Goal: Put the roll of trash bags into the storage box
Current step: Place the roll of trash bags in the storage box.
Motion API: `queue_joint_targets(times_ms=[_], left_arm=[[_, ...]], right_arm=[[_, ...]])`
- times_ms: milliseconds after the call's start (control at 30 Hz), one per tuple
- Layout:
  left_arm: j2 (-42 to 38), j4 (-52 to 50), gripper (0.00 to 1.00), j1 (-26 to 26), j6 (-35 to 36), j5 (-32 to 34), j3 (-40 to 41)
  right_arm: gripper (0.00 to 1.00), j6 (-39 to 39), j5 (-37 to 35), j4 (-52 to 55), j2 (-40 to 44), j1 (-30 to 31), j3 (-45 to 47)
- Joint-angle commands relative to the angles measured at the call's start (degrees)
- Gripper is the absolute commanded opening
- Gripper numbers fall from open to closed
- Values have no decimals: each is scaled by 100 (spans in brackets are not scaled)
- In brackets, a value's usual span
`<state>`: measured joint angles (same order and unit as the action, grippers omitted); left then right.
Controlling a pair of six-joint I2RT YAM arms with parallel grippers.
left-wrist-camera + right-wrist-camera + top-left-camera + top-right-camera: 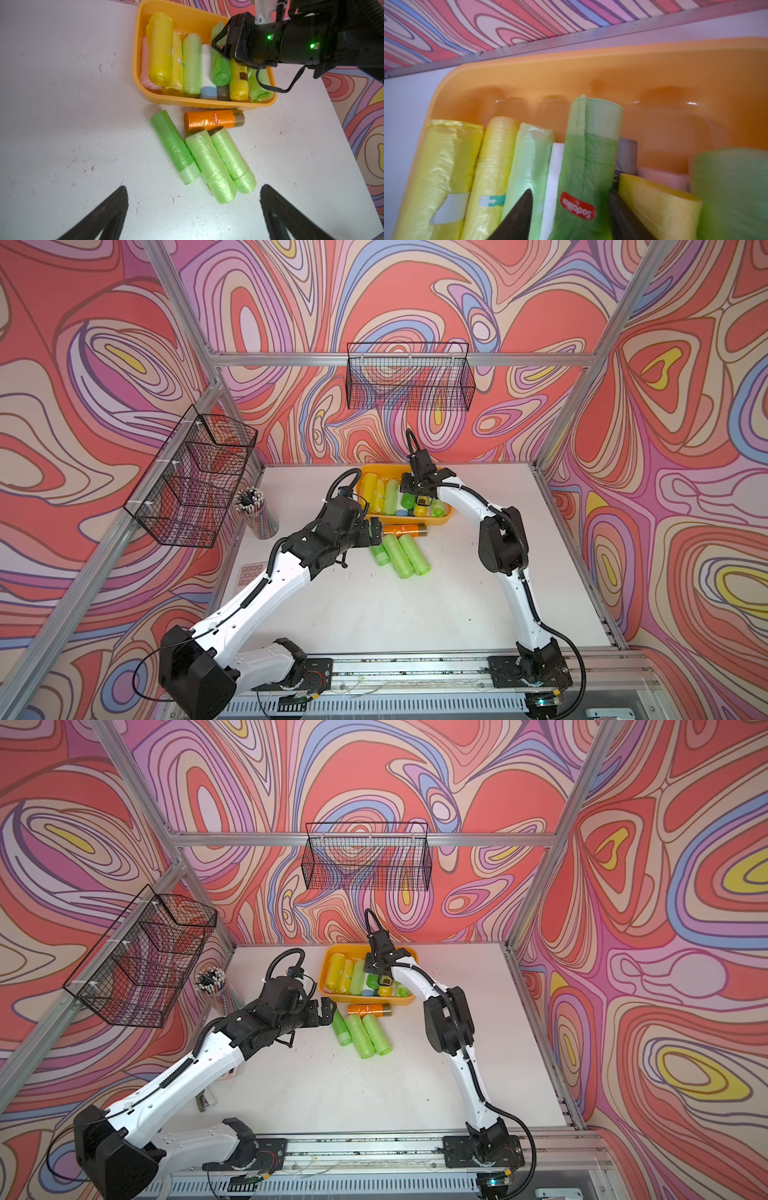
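The orange-yellow storage box (432, 521) (374, 1001) stands at the back of the table and holds several rolls side by side. My right gripper (417, 499) (570, 192) reaches down into it. Its jaws stand open around a dark green roll of trash bags (587, 158) (221, 70) that lies on the other rolls, with a gap at one finger. In front of the box, an orange roll (209, 121) and three green rolls (209, 166) (401, 551) lie on the table. My left gripper (193, 187) (374, 533) hangs open beside them, holding nothing.
A black wire basket (409, 377) hangs on the back wall and another (195, 481) on the left wall. A cup of pens (253, 510) stands at the table's left edge. The table's front half (395, 614) is mostly bare white.
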<state>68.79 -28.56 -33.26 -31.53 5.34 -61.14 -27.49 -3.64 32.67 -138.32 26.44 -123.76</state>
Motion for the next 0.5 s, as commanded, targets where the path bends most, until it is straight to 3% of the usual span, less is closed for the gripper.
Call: queue_joint_targets(times_ms=[0,300,467], left_arm=[[62,-140,100,45,7,-48,-191],[-144,120,100,45,-225,-195,53],[-224,172,100,56,-275,-271,119]], right_arm=[[64,77,-64,266,170,-79,154],[81,129,316,267,1053,-78,456],[96,25,364,346,1827,-78,885]])
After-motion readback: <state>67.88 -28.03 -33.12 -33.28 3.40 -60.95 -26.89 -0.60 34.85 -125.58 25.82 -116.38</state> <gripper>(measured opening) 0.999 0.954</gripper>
